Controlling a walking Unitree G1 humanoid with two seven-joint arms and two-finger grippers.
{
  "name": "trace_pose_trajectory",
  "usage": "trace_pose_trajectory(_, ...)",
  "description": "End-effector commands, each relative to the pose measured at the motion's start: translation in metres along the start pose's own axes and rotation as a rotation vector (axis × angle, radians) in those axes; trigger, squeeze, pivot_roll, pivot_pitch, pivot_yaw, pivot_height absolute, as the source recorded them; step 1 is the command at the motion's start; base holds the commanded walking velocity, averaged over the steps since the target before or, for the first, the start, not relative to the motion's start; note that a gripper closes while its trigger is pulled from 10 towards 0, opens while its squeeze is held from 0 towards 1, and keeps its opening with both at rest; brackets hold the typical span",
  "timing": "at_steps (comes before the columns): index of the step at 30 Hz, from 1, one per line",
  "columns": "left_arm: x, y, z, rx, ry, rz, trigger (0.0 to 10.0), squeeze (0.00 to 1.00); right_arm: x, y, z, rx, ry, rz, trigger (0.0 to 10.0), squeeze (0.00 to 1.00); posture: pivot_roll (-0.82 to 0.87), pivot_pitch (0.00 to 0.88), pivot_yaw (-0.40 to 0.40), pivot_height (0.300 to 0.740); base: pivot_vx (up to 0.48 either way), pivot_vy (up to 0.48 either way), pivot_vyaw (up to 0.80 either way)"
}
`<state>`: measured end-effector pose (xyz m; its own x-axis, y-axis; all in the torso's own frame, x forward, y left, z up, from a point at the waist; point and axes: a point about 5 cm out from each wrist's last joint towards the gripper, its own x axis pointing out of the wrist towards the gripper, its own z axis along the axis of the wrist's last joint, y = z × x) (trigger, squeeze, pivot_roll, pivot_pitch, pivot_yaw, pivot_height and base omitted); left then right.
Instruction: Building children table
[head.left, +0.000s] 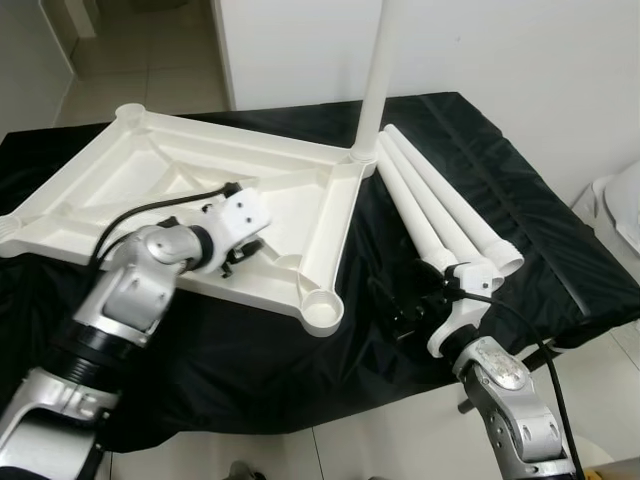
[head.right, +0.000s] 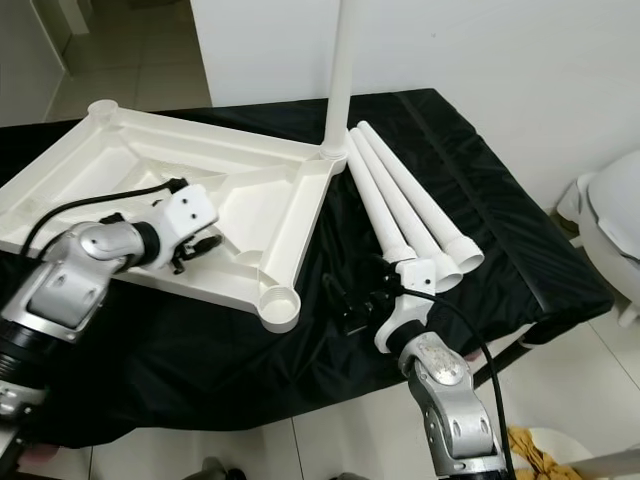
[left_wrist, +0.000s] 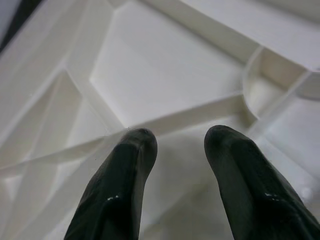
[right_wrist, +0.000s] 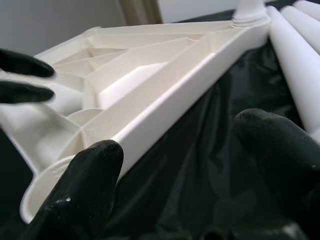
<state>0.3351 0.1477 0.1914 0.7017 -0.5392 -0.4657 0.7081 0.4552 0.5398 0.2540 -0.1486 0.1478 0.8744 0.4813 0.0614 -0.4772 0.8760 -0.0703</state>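
You had the white tabletop (head.left: 300, 190) lying upside down on the black cloth (head.left: 480, 170), one leg (head.left: 378, 70) already standing in its far corner socket and three loose legs (head.left: 440, 215) just beside it. Your left gripper (left_wrist: 175, 145) hovered spread over the ribbed underside; your right gripper (right_wrist: 190, 165) hovered wide apart over the cloth between the near socket (head.left: 322, 308) and the legs. For the next leg, you would probably have done best gripping near its collared end, keeping it upright over the socket.

Right gripper (right_wrist: 185, 170) fingers spread apart over black cloth (right_wrist: 200, 145), beside white tabletop (right_wrist: 150, 80) edge; loose legs (right_wrist: 300, 50) adjacent.
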Motion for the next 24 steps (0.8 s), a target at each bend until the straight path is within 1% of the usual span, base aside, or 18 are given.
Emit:
trace_pose_trajectory(1,0.001,-0.002,0.000,-0.014,-0.025,-0.046,10.0,0.00,-0.002,0.003,-0.001,0.011,0.007,0.025,10.0,0.00,-0.12,0.074,0.024,0.740,0.000,0.000,0.00)
trace_pose_trajectory(3,0.002,-0.003,0.000,-0.021,-0.034,-0.066,10.0,0.00,-0.002,0.003,-0.001,0.005,0.011,0.024,10.0,0.00,-0.12,0.076,0.025,0.740,0.000,0.000,0.00)
trace_pose_trajectory(5,0.004,-0.003,-0.004,-0.067,-0.051,-0.113,10.0,0.00,-0.005,0.002,-0.001,-0.001,0.017,0.024,10.0,0.00,-0.13,0.080,0.026,0.740,0.000,0.000,0.00)
trace_pose_trajectory(6,0.005,0.000,-0.007,-0.091,-0.052,-0.122,10.0,0.00,-0.007,0.002,-0.002,-0.007,0.023,0.027,10.0,0.00,-0.13,0.082,0.027,0.740,0.000,0.000,0.00)
trace_pose_trajectory(7,0.005,0.000,-0.007,-0.091,-0.052,-0.122,10.0,0.00,-0.007,0.002,-0.002,-0.007,0.023,0.027,10.0,0.00,-0.13,0.082,0.027,0.740,0.000,0.000,0.00)
trace_pose_trajectory(9,0.007,0.007,-0.011,-0.123,-0.049,-0.114,10.0,0.00,-0.009,0.001,-0.003,-0.020,0.031,0.030,10.0,0.00,-0.13,0.082,0.028,0.740,0.000,0.000,0.00)
trace_pose_trajectory(10,0.008,0.012,-0.012,-0.145,-0.049,-0.105,10.0,1.00,-0.010,0.001,-0.004,-0.023,0.034,0.031,10.0,0.00,-0.13,0.083,0.028,0.740,0.000,0.000,0.00)
trace_pose_trajectory(12,0.009,0.015,-0.013,-0.157,-0.053,-0.103,10.0,1.00,-0.011,0.001,-0.004,-0.024,0.035,0.032,10.0,0.00,-0.13,0.082,0.028,0.740,0.000,0.000,0.00)
trace_pose_trajectory(13,0.011,0.017,-0.014,-0.150,-0.046,-0.099,10.0,1.00,-0.011,0.001,-0.004,-0.024,0.037,0.033,10.0,0.00,-0.13,0.081,0.030,0.740,0.000,0.000,0.00)
trace_pose_trajectory(15,0.015,0.019,-0.019,-0.135,0.000,-0.095,10.0,1.00,-0.012,0.001,-0.005,-0.022,0.041,0.034,10.0,0.00,-0.13,0.079,0.029,0.740,0.000,0.000,0.00)
trace_pose_trajectory(16,0.015,0.019,-0.019,-0.135,0.000,-0.095,10.0,1.00,-0.012,0.001,-0.005,-0.022,0.041,0.034,10.0,0.00,-0.13,0.079,0.029,0.740,0.000,0.000,0.00)
trace_pose_trajectory(17,0.019,0.021,-0.024,-0.129,0.038,-0.091,10.0,0.00,-0.012,0.001,-0.005,-0.023,0.042,0.034,10.0,0.00,-0.13,0.076,0.031,0.740,0.000,0.000,0.00)
trace_pose_trajectory(18,0.020,0.021,-0.026,-0.127,0.054,-0.089,10.0,0.00,-0.012,0.002,-0.005,-0.024,0.042,0.034,10.0,0.00,-0.13,0.076,0.031,0.740,0.000,0.000,0.00)
trace_pose_trajectory(21,0.021,0.021,-0.027,-0.109,0.060,-0.109,10.0,0.00,-0.012,0.001,-0.005,-0.028,0.043,0.035,10.0,0.00,-0.14,0.073,0.034,0.740,0.000,0.000,0.00)
trace_pose_trajectory(24,0.020,0.026,-0.020,-0.130,0.006,-0.173,10.0,0.00,-0.014,0.000,-0.005,-0.038,0.048,0.031,10.0,0.00,-0.14,0.070,0.038,0.740,0.000,0.000,0.00)
